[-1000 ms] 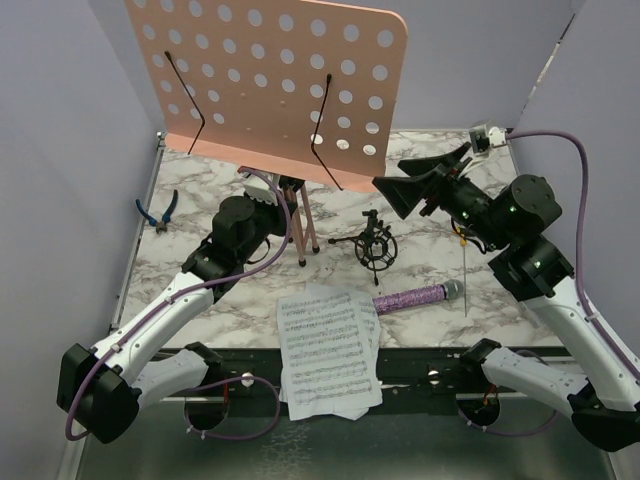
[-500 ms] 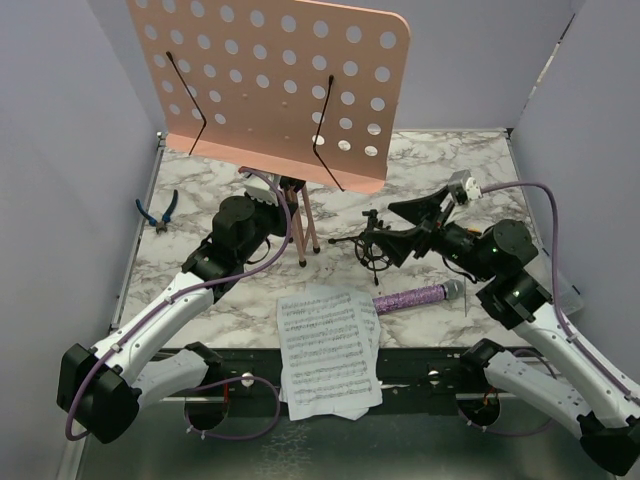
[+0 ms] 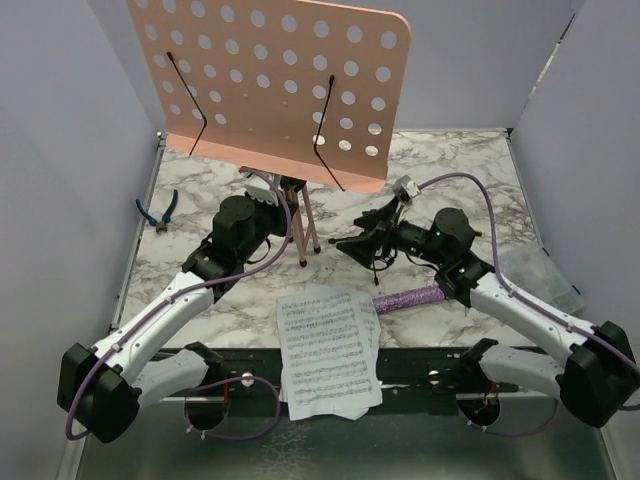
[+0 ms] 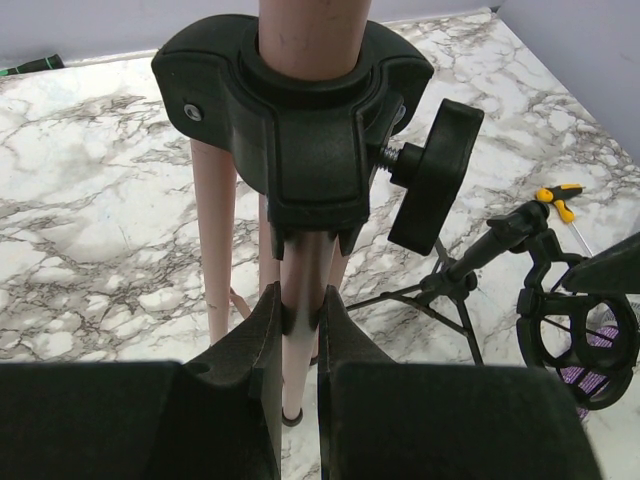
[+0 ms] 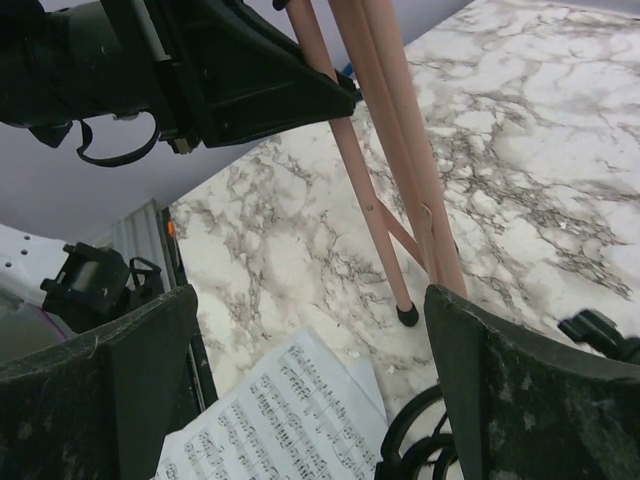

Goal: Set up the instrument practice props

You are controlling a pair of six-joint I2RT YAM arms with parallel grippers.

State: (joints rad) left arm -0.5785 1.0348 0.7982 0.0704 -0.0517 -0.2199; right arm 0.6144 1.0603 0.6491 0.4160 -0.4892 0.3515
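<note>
Clenches left gripper (image 4: pixel 298 312) on music stand (image 3: pixel 270 80) lower tube, spreads right gripper (image 5: pixel 310 390) released over shock-mount (image 4: pixel 570 340), likely light, tippy, best gripped at ring.

Table (image 3: pixel 450 165): stand (image 3: pixel 300 225), pages (image 3: pixel 325 345), microphone (image 3: pixel 408 298), shock-mount (image 4: pixel 575 345), pliers (image 3: pixel 158 210)

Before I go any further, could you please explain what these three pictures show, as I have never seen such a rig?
Two robot arms sit at a marble table. One picture looks down from above; the other two come from cameras on each wrist. The left gripper is shut on a lower tube of the pink music stand. The right gripper is open, holding nothing, near the black shock-mount. Sheet music, a purple microphone and blue pliers lie on the table.
</note>
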